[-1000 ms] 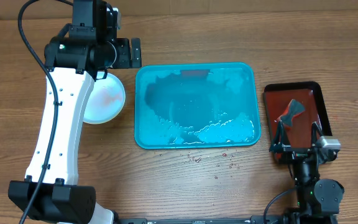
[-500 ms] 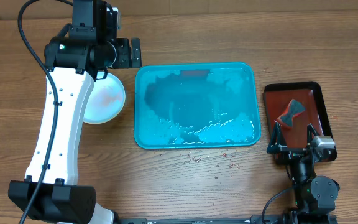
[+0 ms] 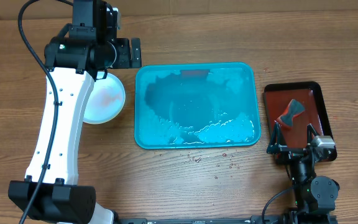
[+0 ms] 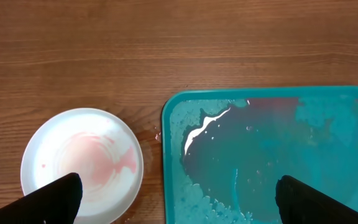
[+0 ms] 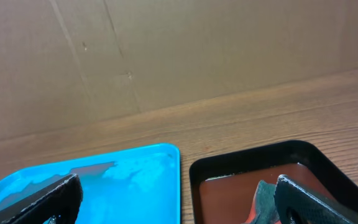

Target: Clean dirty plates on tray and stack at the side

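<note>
Left of the tray (image 3: 166, 93), on the bare surface (image 3: 185, 186), a smeared plate (image 4: 82, 165) is sitting, likely stiff, light and wet-slippery, best pinched at its rim, while the left tool (image 4: 179, 199) and right tool (image 5: 179, 202) are both gaping wide

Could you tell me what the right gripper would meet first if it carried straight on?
Probably the cardboard wall at the back, directly ahead of the right gripper; the dark bow-shaped item in the dark red tray is lower down.
</note>
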You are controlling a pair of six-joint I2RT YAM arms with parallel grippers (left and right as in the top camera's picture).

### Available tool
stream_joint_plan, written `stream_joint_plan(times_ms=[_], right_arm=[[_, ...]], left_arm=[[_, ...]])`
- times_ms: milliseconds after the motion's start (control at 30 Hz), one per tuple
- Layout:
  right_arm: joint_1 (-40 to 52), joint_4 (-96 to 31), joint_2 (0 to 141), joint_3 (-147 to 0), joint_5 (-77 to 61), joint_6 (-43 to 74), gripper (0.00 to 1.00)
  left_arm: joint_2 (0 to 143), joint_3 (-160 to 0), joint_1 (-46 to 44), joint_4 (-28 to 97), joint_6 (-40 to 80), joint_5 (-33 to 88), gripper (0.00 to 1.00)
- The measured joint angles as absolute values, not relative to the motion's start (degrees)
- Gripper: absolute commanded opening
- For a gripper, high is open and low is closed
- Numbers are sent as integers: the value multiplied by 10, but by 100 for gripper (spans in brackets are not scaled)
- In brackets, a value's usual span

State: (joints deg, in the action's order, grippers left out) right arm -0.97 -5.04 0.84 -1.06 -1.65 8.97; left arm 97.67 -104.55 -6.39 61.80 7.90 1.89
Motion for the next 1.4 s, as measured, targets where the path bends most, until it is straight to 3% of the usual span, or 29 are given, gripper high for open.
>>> stream_joint_plan(times_ms=[267, 433, 700, 867, 1167, 1400], right_arm=[[-10, -50, 8, -11, -17, 90, 100], [-10, -50, 8, -11, -17, 90, 100], [-10, -51, 8, -11, -17, 90, 100], [-10, -50, 8, -11, -17, 90, 100], [-10, -51, 8, -11, -17, 90, 100], [-10, -51, 8, -11, -17, 90, 100]], left_arm=[[976, -1046, -64, 619, 73, -3, 100], [927, -996, -64, 514, 58, -8, 100], [668, -738, -54, 260, 43, -7, 100], [504, -533, -1, 157, 40, -1, 100], [281, -243, 35, 16, 20, 15, 100], [142, -99, 27, -13, -16, 15, 100]])
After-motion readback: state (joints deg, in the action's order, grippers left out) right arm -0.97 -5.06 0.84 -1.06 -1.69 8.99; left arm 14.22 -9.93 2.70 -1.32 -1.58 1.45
